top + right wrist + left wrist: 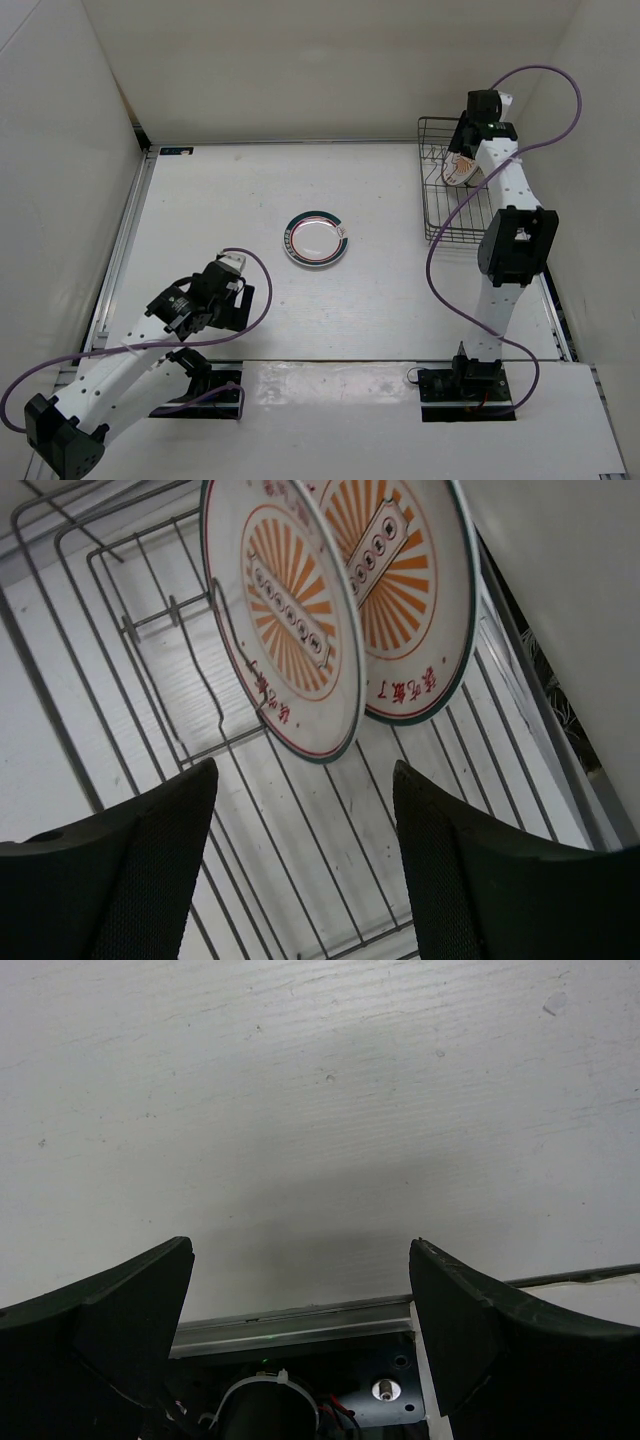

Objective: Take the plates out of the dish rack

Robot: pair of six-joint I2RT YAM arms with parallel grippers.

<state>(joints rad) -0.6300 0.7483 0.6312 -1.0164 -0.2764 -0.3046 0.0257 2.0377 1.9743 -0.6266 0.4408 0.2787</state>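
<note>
A white plate with a green-and-red rim (317, 239) lies flat on the table near the middle. The black wire dish rack (450, 240) stands at the far right. Two plates with orange sunburst centres stand on edge in it, one nearer (285, 630) and one behind it (410, 590). My right gripper (304, 768) hangs open well above the rack's floor with the plates ahead of its fingers, touching nothing. From above, the right gripper (466, 150) covers part of those plates (460, 172). My left gripper (238, 297) rests low at the front left, open and empty (300, 1245).
White walls close in the table on three sides, and the right wall runs close beside the rack. A metal rail (125, 240) lines the left edge. Purple cables (430, 270) loop off both arms. The left arm's base plate and rail (300, 1320) show under its fingers.
</note>
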